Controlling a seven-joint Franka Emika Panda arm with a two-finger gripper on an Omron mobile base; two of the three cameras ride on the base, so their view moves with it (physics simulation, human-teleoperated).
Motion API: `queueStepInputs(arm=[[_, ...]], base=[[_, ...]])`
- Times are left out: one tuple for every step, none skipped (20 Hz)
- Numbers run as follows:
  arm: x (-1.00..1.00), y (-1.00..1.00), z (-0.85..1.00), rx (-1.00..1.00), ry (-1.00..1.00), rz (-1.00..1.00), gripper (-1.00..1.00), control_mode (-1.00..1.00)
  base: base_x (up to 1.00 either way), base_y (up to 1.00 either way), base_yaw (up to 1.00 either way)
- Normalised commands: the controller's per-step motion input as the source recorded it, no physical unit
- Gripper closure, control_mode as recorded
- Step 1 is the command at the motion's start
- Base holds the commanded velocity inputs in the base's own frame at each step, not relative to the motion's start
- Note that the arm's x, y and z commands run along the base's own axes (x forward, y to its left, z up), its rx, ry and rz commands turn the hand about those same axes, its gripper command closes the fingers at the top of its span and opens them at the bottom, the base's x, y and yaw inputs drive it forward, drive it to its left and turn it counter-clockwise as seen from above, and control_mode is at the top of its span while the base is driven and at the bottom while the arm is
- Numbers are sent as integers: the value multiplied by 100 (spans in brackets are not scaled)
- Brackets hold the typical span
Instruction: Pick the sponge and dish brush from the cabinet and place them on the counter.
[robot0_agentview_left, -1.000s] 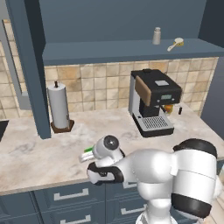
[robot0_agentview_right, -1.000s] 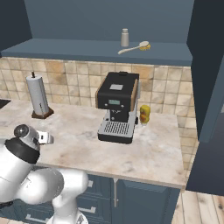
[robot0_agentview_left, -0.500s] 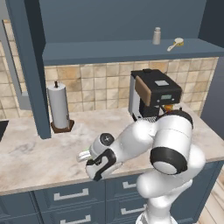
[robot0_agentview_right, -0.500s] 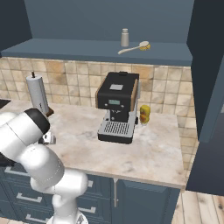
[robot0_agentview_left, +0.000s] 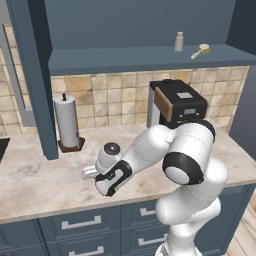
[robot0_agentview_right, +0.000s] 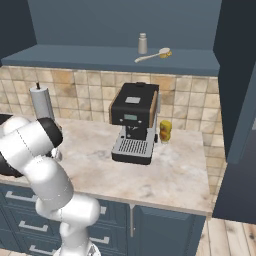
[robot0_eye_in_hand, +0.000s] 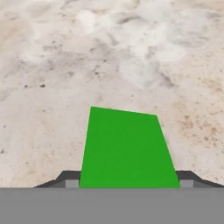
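**Sponge in my pincer, low over the worktop**

The sponge (robot0_eye_in_hand: 126, 148) is a flat, plain bright green pad with straight edges and sharp corners. In my hand view it reaches out from between my 2 dark tips, its long axis pointing straight away from me and its green face turned up toward the camera. My pincer (robot0_eye_in_hand: 127, 181) is pinching it, 1 tip against each long side. I cannot tell whether its underside touches the stone.

Below it lies the worktop (robot0_eye_in_hand: 131, 52), beige marble with faint brown veining and pale cloudy patches. It is bare on every side of the pad in my hand view.

From the left base view my pincer (robot0_agentview_left: 89, 173) sits low over the front half of the worktop (robot0_agentview_left: 40, 185). The paper towel roll (robot0_agentview_left: 67, 122), an upright white cylinder on a dark foot, is well behind it. The boxy black coffee machine (robot0_agentview_left: 177, 102) stands further to my right.

The dish brush (robot0_agentview_right: 152, 55) lies on the open shelf of the dark blue-grey cabinet (robot0_agentview_right: 100, 20). Its tan rounded head points right and its thin stick handle points left. A small grey shaker (robot0_agentview_right: 143, 43) stands just beside it.
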Motion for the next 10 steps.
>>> queueStepInputs(arm=[[23,22,-34,-3,11,0,-100,-100],[21,21,-32,-2,11,0,-100,-100],[11,12,-19,-1,8,0,-100,-100],[0,0,0,0,5,0,-100,-100],[0,0,0,0,0,0,-100,-100],[-3,-1,4,0,0,0,-100,-100],[-5,-4,10,0,0,0,-100,-100],[-4,-5,14,0,-1,0,-100,-100],[-5,-10,21,0,-5,0,-100,-100],[-5,-10,26,1,-7,0,-100,-100]], base=[[0,0,0],[0,0,0],[0,0,0],[0,0,0],[0,0,0],[0,0,0],[0,0,0],[0,0,0],[0,0,0],[0,0,0]])
